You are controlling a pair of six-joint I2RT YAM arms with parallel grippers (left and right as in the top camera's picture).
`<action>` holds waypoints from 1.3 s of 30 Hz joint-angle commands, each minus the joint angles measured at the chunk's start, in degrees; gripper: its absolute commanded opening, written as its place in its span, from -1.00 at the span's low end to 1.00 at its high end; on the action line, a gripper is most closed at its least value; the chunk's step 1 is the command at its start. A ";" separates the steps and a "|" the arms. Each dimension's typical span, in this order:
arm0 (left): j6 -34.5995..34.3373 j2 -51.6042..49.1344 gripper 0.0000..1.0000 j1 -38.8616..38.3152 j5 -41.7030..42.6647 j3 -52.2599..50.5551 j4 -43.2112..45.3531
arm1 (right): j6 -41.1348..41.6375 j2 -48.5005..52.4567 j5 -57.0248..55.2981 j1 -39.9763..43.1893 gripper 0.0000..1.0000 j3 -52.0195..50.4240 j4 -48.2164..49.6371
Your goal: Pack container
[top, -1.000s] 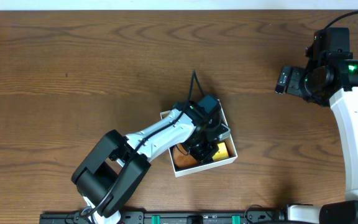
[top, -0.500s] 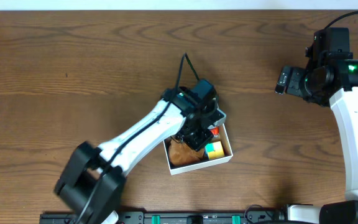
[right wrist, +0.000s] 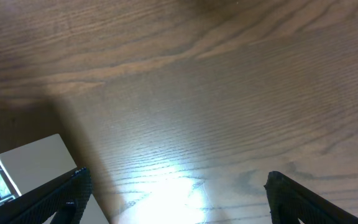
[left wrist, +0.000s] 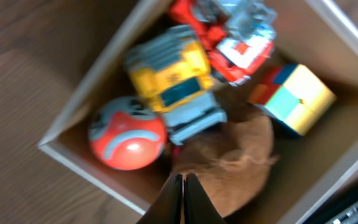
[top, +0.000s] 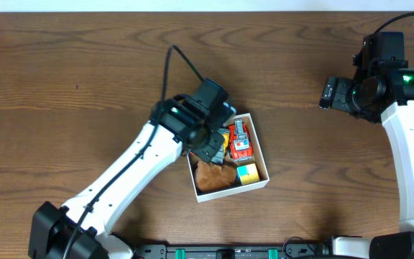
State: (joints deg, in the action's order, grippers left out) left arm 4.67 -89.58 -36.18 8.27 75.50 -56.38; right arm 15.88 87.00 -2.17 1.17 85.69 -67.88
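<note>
The container [top: 233, 190], a small white-walled box with a tan inside, sits at the table's middle. It holds a red toy truck [top: 240, 140], a coloured cube [top: 247, 173] and a brown plush [top: 213, 175]. My left gripper [top: 211, 141] hovers over its left part, shut with nothing in it. The left wrist view shows the shut tips [left wrist: 183, 178] above the brown plush [left wrist: 238, 155], with a yellow truck [left wrist: 176, 84], an orange ball [left wrist: 127, 134], the cube [left wrist: 294, 96] and the container wall [left wrist: 82, 87]. My right gripper [top: 334, 93] [right wrist: 176, 186] stands open over bare wood, far right.
The left arm's black cable [top: 182, 61] loops over the table behind the container. The container's outer wall shows at the lower left of the right wrist view. A black rail [top: 228, 252] runs along the front edge.
My left arm has drawn back up and to the left out of the container, uncovering the toys inside. The container sits slightly turned. The right arm has not moved.
</note>
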 commanded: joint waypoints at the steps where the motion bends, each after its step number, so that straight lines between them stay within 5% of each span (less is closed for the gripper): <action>1: 0.17 -1.40 -0.88 1.03 -0.81 0.68 0.52 | -0.72 -0.63 -0.59 0.31 0.85 -0.04 0.11; 19: 3.52 -14.64 -0.88 4.20 -0.83 0.59 14.29 | -0.74 -0.63 -0.61 0.33 0.85 -0.04 -0.48; 39: 8.39 -18.34 -0.88 9.27 -1.68 0.59 31.17 | -0.74 -0.63 -0.59 0.33 0.86 -0.04 -0.70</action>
State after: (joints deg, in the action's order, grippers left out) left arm 12.21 -106.94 -27.38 7.70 75.50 -25.32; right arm 15.86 87.00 -2.17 1.17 85.67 -68.51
